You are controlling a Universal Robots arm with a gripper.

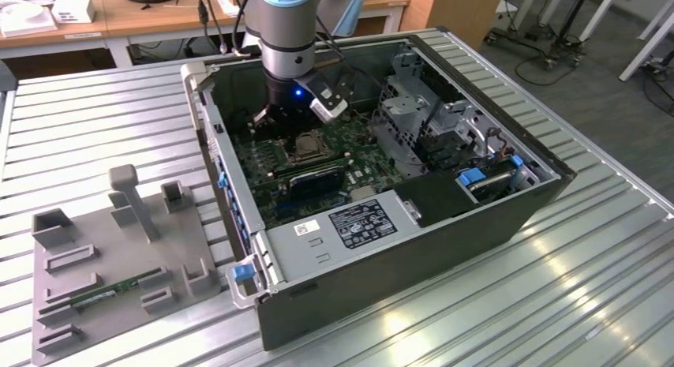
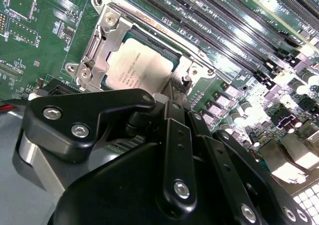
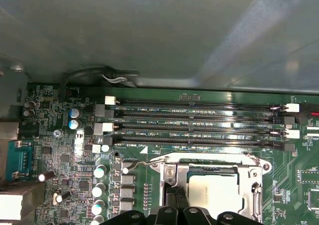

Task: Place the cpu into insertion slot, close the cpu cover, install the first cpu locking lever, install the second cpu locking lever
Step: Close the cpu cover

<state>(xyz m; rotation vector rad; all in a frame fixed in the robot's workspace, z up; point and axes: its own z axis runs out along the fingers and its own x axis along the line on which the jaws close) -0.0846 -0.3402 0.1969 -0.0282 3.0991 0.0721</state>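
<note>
Hanging low inside the open computer case (image 1: 421, 225) on the counter (image 1: 589, 288), the end effector (image 1: 282, 121) in the exterior view sits just above the cpu (image 1: 308, 148). In the second wrist view the cpu (image 2: 142, 68) lies seated in the insertion slot (image 2: 154, 40) with the cpu cover (image 2: 99, 46) down around it. The end effector (image 2: 174, 93) is drawn together at the socket's edge, gripping nothing visible, so I judge the lever stage is in hand, which calls for fine pressure on thin wire. Beyond that, the first wrist view shows a locking lever (image 3: 134, 163) whose bent end stands off the cover's corner, beside the memory slots (image 3: 194, 120).
</note>
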